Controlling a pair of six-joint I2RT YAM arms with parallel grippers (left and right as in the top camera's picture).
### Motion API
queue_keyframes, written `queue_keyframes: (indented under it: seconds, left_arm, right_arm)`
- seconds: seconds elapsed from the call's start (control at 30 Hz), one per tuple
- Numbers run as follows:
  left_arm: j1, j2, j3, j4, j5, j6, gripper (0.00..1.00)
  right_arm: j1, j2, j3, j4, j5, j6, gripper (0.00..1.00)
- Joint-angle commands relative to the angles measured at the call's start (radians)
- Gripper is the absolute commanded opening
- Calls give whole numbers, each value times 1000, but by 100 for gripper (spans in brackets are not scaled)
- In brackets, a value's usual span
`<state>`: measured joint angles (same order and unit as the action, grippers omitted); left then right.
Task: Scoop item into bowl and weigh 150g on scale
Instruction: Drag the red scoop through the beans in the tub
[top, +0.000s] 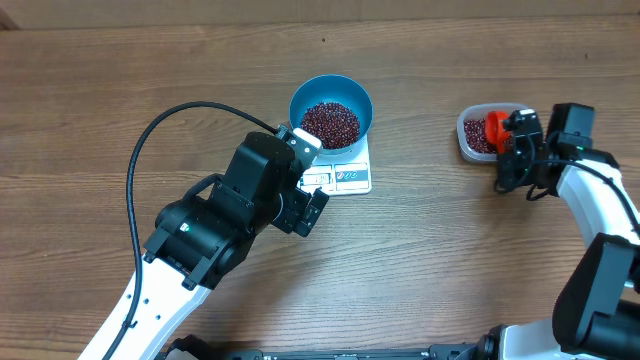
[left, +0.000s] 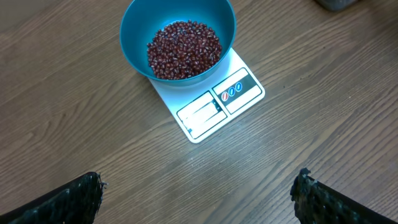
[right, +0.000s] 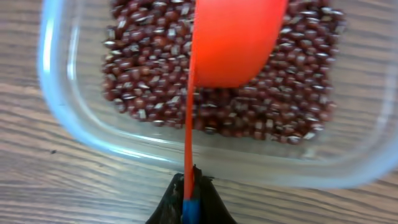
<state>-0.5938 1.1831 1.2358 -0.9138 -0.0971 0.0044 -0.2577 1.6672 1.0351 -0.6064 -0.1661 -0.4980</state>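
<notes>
The wooden table (top: 90, 90) has the blue bowl (top: 298, 100) sitting on the white scale (top: 345, 178) with a good heap of beans (top: 330, 123) in it. Scooping therefore looks well along, though I cannot tell whether the weight is reached. The left wrist view shows the display, too faint to read, beyond the wide-spread left claw (left: 199, 196). The right wrist view shows the right claw (right: 191, 202) pinched tight on the red scoop (right: 236, 37) over the clear tub (right: 62, 106).
</notes>
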Motion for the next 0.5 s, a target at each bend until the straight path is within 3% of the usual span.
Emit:
queue_keyframes:
  seconds: [0.0,0.47]
  left_arm:
    - [4,6,-3,2,13,15,100]
    - [4,6,-3,2,13,15,100]
  right_arm:
    - [35,35,-2,-9,63,-9,4]
    - [52,32,2,-58,146,3,4]
